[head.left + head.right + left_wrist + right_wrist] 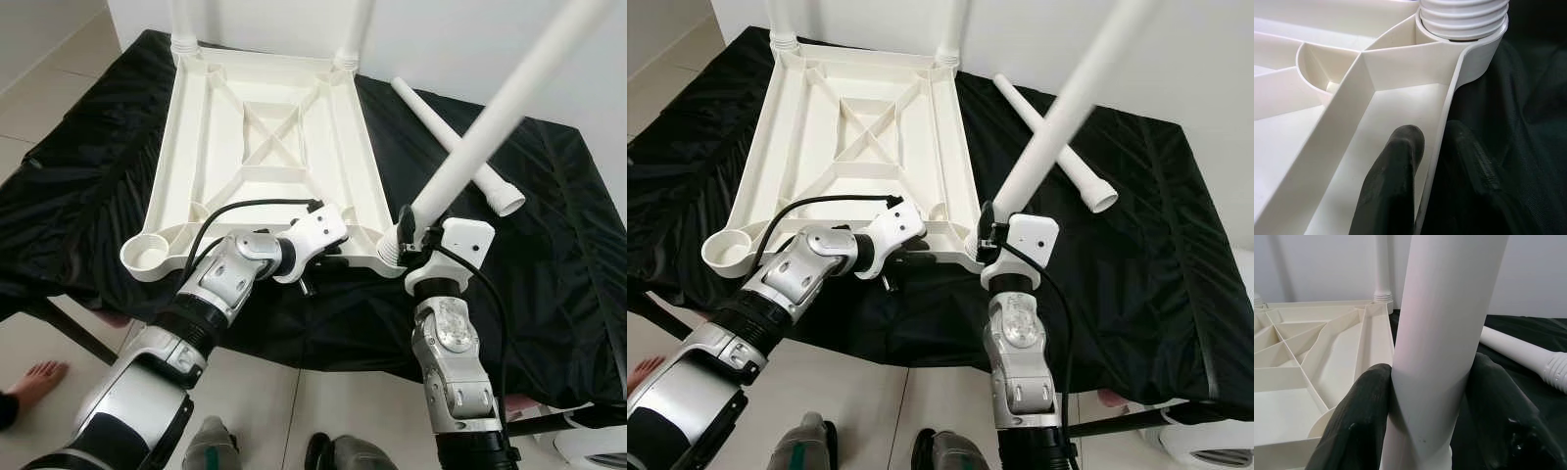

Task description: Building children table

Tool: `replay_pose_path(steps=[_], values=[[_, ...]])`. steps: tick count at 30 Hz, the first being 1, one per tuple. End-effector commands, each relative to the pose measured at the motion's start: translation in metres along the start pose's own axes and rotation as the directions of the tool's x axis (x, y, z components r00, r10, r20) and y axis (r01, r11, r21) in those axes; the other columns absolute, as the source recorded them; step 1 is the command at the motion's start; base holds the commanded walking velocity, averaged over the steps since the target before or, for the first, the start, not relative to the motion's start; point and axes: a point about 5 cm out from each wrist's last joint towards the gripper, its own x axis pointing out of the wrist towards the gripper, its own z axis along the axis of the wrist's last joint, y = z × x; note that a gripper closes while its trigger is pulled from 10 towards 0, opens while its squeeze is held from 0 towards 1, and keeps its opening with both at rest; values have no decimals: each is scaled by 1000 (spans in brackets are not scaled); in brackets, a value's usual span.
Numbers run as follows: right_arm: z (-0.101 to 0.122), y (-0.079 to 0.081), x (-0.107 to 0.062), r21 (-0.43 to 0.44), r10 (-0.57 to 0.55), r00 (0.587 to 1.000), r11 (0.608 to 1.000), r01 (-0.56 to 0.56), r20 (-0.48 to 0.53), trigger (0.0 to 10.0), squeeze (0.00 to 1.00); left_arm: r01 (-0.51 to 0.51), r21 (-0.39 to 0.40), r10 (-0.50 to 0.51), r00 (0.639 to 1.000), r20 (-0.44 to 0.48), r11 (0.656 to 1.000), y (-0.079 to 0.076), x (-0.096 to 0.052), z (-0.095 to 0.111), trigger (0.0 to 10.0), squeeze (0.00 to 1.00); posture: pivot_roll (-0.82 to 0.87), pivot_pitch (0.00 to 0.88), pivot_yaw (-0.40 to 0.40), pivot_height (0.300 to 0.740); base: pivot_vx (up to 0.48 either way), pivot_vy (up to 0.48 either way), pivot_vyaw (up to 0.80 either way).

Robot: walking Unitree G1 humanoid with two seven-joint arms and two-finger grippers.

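Glossy ribbed tabletop (265, 147) rim pinched by left tool (1435, 161); right tool (1430, 396) clamps smooth round leg (1444, 323).

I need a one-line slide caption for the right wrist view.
Right claw shut on a white plastic table leg beside the upturned cream ribbed tabletop.

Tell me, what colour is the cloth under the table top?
Black; the cloth shows best in the left eye view.

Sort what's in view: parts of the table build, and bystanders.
Job:
- white ribbed plastic tabletop, upside down
- long white tube leg in right gripper
- spare white leg on black cloth
- left gripper pinching the rim

Bystanders:
- person's bare foot
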Motion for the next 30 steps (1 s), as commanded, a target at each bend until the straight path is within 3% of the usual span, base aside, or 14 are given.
replay_pose_path(steps=[1, 8, 9, 10, 13, 14, 19, 23, 28, 29, 30], values=[[-1, 0, -2, 11, 1, 1000, 1000, -1, -4, 0, 0, -12, 18, 12, 1000, -8, 1000, 4, 0, 2, 10000, 0, 52, 77, -107, 740, 0, 0, 0], [-1, 1, -2, 27, 10, 1000, 1000, -10, -3, 0, 0, -14, 18, 14, 1000, -6, 1000, 4, 0, 2, 10000, 0, 49, 77, -105, 740, 0, 0, 0], [1, 2, 0, 41, 27, 1000, 999, -27, 3, 10000, 0, -24, 8, 24, 1000, 18, 1000, 7, -1, 7, 10000, 0, 48, 76, -101, 740, 0, 0, 0], [3, 3, 2, 53, 40, 999, 998, -40, 9, 10000, 0, -31, 0, 31, 999, 39, 1000, 8, -2, 11, 10000, 478, 48, 76, -101, 740, 0, 0, 0], [4, 4, 4, 63, 52, 999, 997, -53, 12, 10000, 0, -37, -2, 37, 998, 53, 999, 10, -3, 14, 10000, 478, 47, 76, -101, 740, 0, 0, 0], [6, 4, 8, 66, 63, 998, 996, -65, 21, 10000, 0, -30, -8, 30, 996, 82, 1000, 11, -6, 19, 10000, 1000, 44, 74, -99, 740, 0, 0, 0], [11, 2, 17, 65, 101, 994, 993, -103, 38, 10000, 0, -24, -31, 29, 988, 152, 999, 13, -11, 31, 10000, 1000, 41, 70, -99, 740, 0, 0, 0], [20, -8, 36, 37, 147, 988, 988, -149, 55, 10000, 0, 12, -44, 1, 961, 277, 999, 13, -19, 55, 10000, 1000, 45, 62, -104, 740, 0, 0, 0], [22, -14, 46, -2, 194, 980, 981, -194, 49, 10000, 0, 27, -26, -17, 942, 335, 999, 9, -24, 67, 10000, 1000, 49, 55, -107, 740, 0, 0, 0], [21, -15, 49, -14, 212, 976, 977, -211, 41, 10000, 0, 22, -18, -15, 935, 353, 1000, 8, -26, 70, 10000, 373, 51, 50, -110, 740, 0, 0, 0], [21, -15, 49, -14, 212, 976, 977, -211, 41, 10000, 0, 22, -18, -15, 935, 353, 1000, 8, -26, 70, 10000, 373, 51, 50, -110, 740, 0, 0, 0]])
